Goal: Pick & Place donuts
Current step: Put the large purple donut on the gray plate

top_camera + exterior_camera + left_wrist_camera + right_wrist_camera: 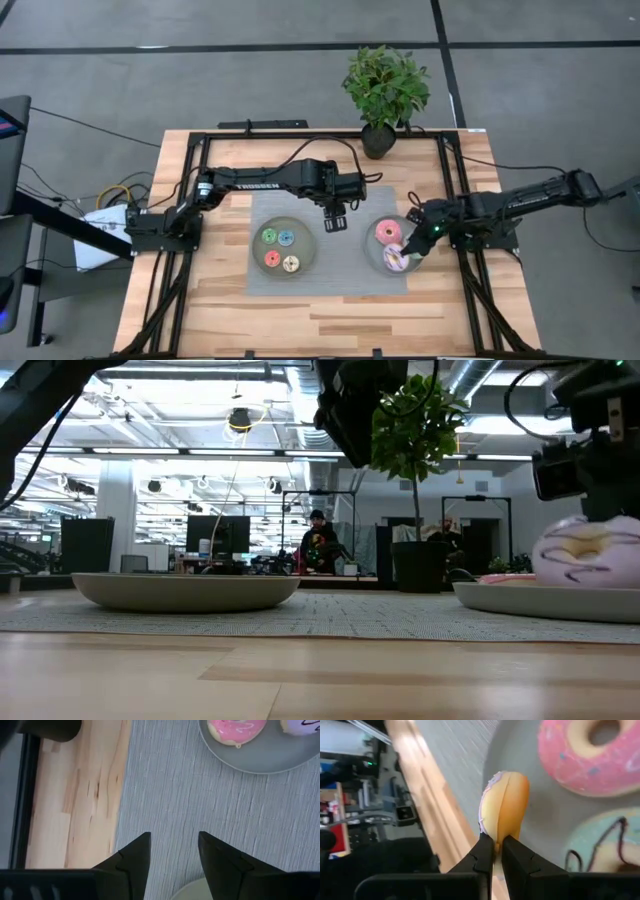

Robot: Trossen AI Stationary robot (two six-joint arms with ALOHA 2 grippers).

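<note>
Light wood table (330, 320) w/ black frame rails, grey mat (330, 283) in the middle as ref. Floor around is grey w/ dark lines; potted plant (385, 90) at the table's far edge, beyond the mat. Low view: big open workshop behind, ceiling lights, ducts, monitors, a person (318, 545) standing far back. Two round grey plates on the mat. Left plate (259, 252) holds 4 tiny donuts: green (268, 236), blue (286, 238), red (272, 259), and a yellowish one (291, 263). Right plate (372, 255), at the mat's right side, holds the pink donut (389, 233); right wrist cam also shows a pale bluish-white iced one w/ dark squiggle (600, 845) on the same plate, can't match it in the high view. Right gripper (494, 851) sits over the right plate, fingers pinched tight on the edge of a donut w/ tan underside and pale purple icing (502, 805), held on edge above the plate. Left gripper (174, 852) hangs over the mat's far part, between the two plates, jaws apart w/ nothing between them; its cam sees the pink donut and right plate rim ahead.
</note>
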